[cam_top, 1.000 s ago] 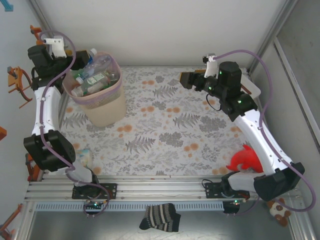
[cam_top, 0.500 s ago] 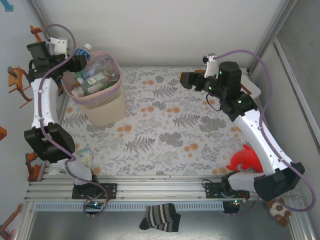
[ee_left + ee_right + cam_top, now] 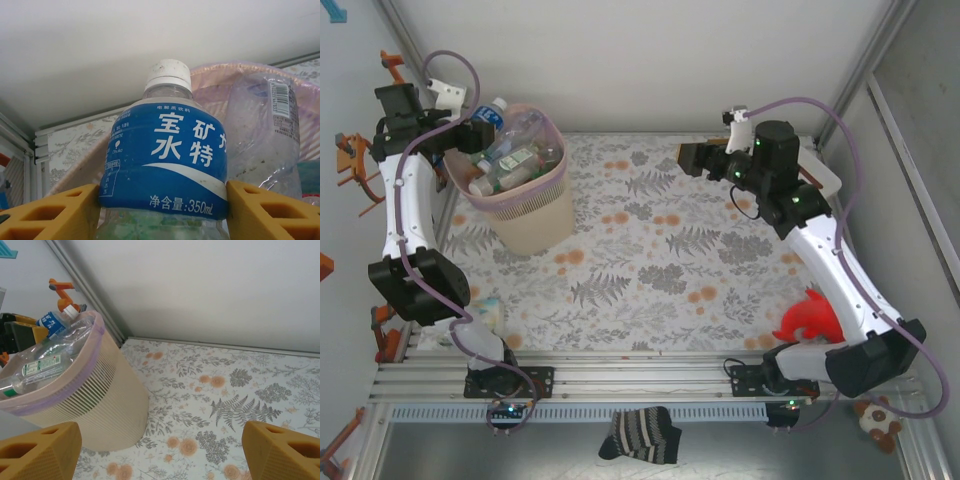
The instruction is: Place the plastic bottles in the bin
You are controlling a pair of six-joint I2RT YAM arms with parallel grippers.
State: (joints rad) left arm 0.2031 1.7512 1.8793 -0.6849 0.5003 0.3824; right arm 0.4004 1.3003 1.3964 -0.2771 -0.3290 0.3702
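The left gripper is closed on the blue-labelled bottle: both yellow fingers press against the label, one on each side, at its lower band. In the left wrist view the bottle's long axis runs upright between the jaws, with the white cap at 12 o'clock. In the top view the same axis is tilted, with the cap pointing toward about 1 o'clock. The held bottle sits at the 11 o'clock edge of the bin, at or just outside the rim. The bin mouth therefore lies toward roughly 5 o'clock from the jaws. The bin stands at the 10 o'clock corner of the table and is already packed to the rim with other bottles. Judgement: the coming move depends on carrying the bottle inward along that 5 o'clock line until its body clears the rim. A release too early would risk dropping it outside the wall. The right gripper is empty, its jaws spread wide. It hangs over the table at about 3 o'clock from the bin, well apart from it and facing it. The left arm is the nearer one.
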